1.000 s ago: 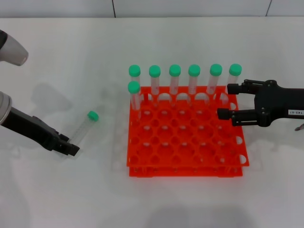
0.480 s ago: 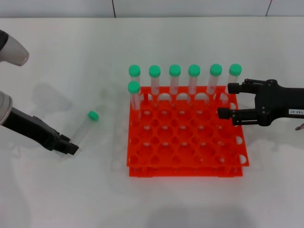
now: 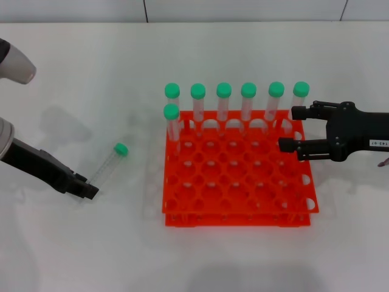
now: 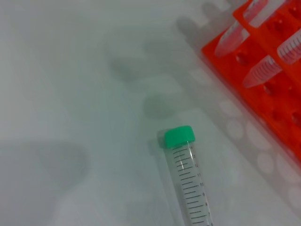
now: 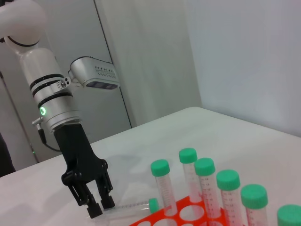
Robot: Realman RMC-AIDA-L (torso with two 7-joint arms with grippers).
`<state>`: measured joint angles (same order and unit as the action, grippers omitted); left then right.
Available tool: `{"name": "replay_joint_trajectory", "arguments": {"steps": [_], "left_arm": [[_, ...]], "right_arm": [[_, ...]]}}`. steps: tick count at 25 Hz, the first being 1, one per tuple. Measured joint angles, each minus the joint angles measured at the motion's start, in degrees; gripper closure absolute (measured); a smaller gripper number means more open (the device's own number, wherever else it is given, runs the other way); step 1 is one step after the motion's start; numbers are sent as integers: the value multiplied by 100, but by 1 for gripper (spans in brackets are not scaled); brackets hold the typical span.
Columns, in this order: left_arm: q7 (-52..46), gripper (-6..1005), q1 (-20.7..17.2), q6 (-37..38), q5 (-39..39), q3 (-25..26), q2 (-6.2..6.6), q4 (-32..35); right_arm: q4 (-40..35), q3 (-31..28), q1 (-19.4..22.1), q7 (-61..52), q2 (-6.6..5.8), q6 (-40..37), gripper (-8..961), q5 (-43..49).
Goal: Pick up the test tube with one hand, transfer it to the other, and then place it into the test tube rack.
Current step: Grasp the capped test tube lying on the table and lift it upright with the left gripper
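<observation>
- Right now the test tube (image 3: 109, 163) lies on its side on the white table (image 3: 91, 79), left of the orange rack (image 3: 238, 201) and well apart from it, with its green cap pointing away and toward the rack.
- The left tool (image 3: 85, 187) sits low at the tube's bottom end; in the right wrist view its two black fingers (image 5: 107, 201) stand slightly spread with the clear end of the tube just beside them. Whether they already touch the tube I cannot tell, but they are not pinching it.
- The right tool (image 3: 290, 129) hovers over the rack's right edge, fingers apart and holding nothing, near the seven capped tubes already standing in the holes.
- The tube looks light, stiff and smooth-walled plastic, so it should roll easily on the flat table and may slip in a loose pinch.
- Probably the best hold is across the clear body near the bottom end, leaving the cap end and middle free for the other tool to take during the hand-over.
- A gentle, square squeeze seems wise; a skewed one could flick the tube away.
</observation>
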<state>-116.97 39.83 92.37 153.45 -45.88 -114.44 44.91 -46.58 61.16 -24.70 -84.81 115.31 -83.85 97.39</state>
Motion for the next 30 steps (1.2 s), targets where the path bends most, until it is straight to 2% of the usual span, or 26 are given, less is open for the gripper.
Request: {"name": "replay_joint_trajectory", "arguments": {"steps": [7,12,30], "left_arm": [[-85,599,29,5,3,0,23,0],[-107,726,69,-18,20,-46,27,-74],[-115,738,69,-63,89,-61,21,-115]], "right_arm": [[0,-4,0,42,0,0,111,0],[1,-8,0,52,0,0,111,0],[1,-9,15,53,0,0,111,0]]}}
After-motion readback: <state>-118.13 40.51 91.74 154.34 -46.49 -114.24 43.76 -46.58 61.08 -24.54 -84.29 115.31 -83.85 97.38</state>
